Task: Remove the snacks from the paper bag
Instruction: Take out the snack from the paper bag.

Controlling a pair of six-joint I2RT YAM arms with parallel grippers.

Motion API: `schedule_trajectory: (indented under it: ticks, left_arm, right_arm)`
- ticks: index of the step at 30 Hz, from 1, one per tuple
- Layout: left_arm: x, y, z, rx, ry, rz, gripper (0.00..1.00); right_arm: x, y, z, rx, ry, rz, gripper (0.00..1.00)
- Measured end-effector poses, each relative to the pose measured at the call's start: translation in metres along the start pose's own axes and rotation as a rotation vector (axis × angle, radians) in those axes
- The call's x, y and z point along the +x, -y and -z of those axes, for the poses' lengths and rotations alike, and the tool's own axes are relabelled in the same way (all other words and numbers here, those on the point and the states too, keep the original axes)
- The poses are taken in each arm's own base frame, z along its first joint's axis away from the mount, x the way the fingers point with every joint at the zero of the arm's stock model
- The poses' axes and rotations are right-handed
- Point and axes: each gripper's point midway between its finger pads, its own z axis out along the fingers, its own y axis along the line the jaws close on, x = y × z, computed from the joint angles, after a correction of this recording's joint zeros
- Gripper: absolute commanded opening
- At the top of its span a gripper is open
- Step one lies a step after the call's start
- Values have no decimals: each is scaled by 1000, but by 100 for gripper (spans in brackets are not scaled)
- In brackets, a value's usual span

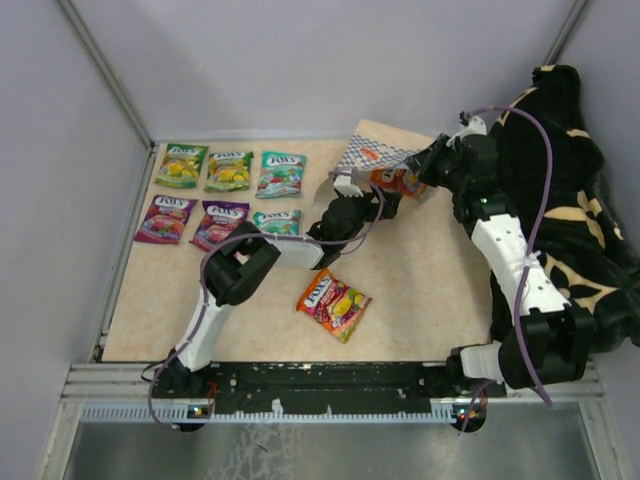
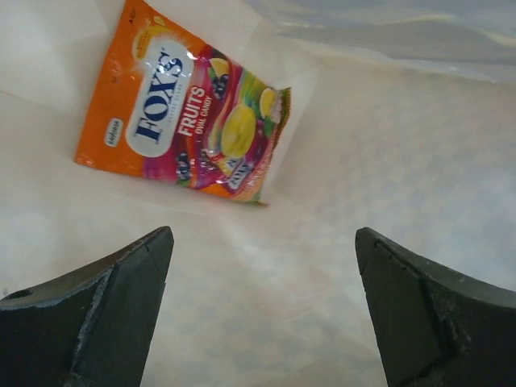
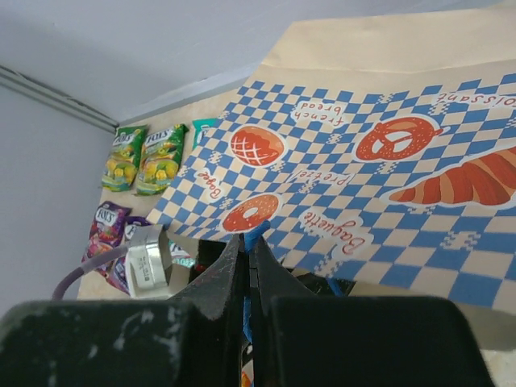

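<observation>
Beige tabletop (image 1: 430,280) | left gripper (image 2: 262,242) wide, glossy orange candy packet (image 2: 189,113) beyond fingertips (image 2: 129,282) | right gripper (image 3: 248,250) pinches checkered paper bag (image 3: 363,161); we fear slippage.

6 snacks (image 1: 225,195) gridded far-left; loose pkt (image 1: 333,303) mid-table; orange pkt (image 2: 185,113) inside paper bag (image 1: 375,152).

Snacks (image 1: 228,170) visible: 8. Grid on desk (image 1: 430,280), left side: 6, namely 2 green packs (image 1: 181,165), 2 purple packs (image 1: 166,219), 2 teal packs (image 1: 281,173). 1 orange-red pack (image 1: 333,303) loose mid-desk. 1 orange pack (image 1: 402,181) at the bag (image 1: 372,152) mouth. Bags: 1. Blanket (image 1: 570,190): 1.
</observation>
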Motion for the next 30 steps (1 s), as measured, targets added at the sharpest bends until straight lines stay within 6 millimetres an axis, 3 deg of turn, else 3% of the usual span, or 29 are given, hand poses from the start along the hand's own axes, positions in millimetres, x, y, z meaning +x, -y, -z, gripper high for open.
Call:
schedule_trajectory:
  ticks: [6,10,12,16,19,24,30]
  left_arm:
    - [3,21,-12,95,64,418,100]
    - [18,24,-12,145,46,706,100]
    - [24,24,-11,140,27,809,100]
    - [15,33,-12,171,9,959,99]
    - [4,45,-25,214,7,1046,99]
    - [8,54,-55,188,-40,1105,99]
    - [39,36,-77,2,-107,1105,100]
  right_arm:
    - [-4,-5,9,-10,17,3,0]
    - [-8,-9,13,-15,28,2,0]
    - [-7,-8,14,-9,25,-2,0]
    - [-8,-7,16,4,23,-9,1]
    - [-11,-8,17,7,33,-21,0]
    - [-14,-10,18,8,40,-48,0]
    - [-10,-16,17,-1,34,-69,0]
